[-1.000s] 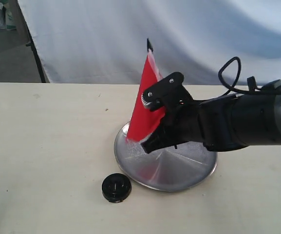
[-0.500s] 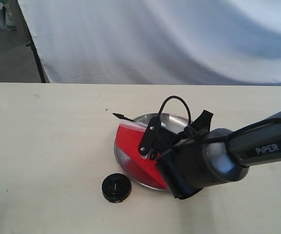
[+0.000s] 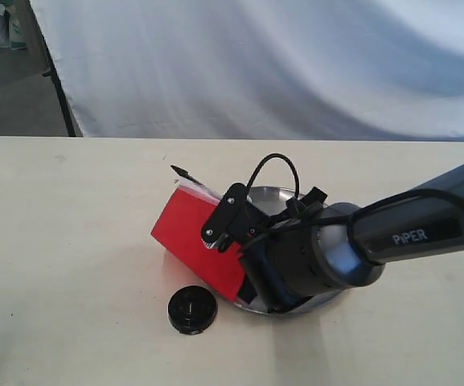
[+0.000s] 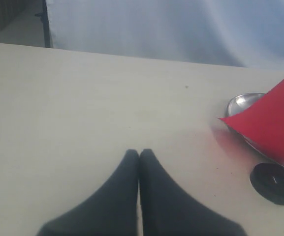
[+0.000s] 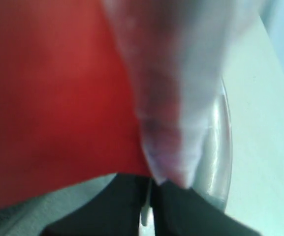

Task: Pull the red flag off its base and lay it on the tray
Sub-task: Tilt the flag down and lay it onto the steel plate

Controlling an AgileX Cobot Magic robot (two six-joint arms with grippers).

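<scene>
The red flag [image 3: 191,241] lies tilted low over the left side of the silver tray [image 3: 276,193], and its black stick tip [image 3: 182,172] points back-left past the rim. My right gripper [image 3: 248,265] is shut on the flag's lower end. In the right wrist view the red cloth [image 5: 58,98] and its pale edge strip [image 5: 181,98] fill the frame above the closed jaws [image 5: 149,196]. The black base [image 3: 192,310] sits empty on the table in front of the tray. My left gripper [image 4: 139,153] is shut on nothing, well apart from the flag [image 4: 274,128] and the base [image 4: 274,182].
A white cloth backdrop [image 3: 256,64] hangs behind the pale table [image 3: 71,241]. A dark stand leg [image 3: 61,96] rises at the back left. The right arm [image 3: 408,233] reaches in from the right over the tray.
The flag went from upright above the tray to lying nearly flat over its left side. My right gripper lowered and turned with it. The base has not moved.
</scene>
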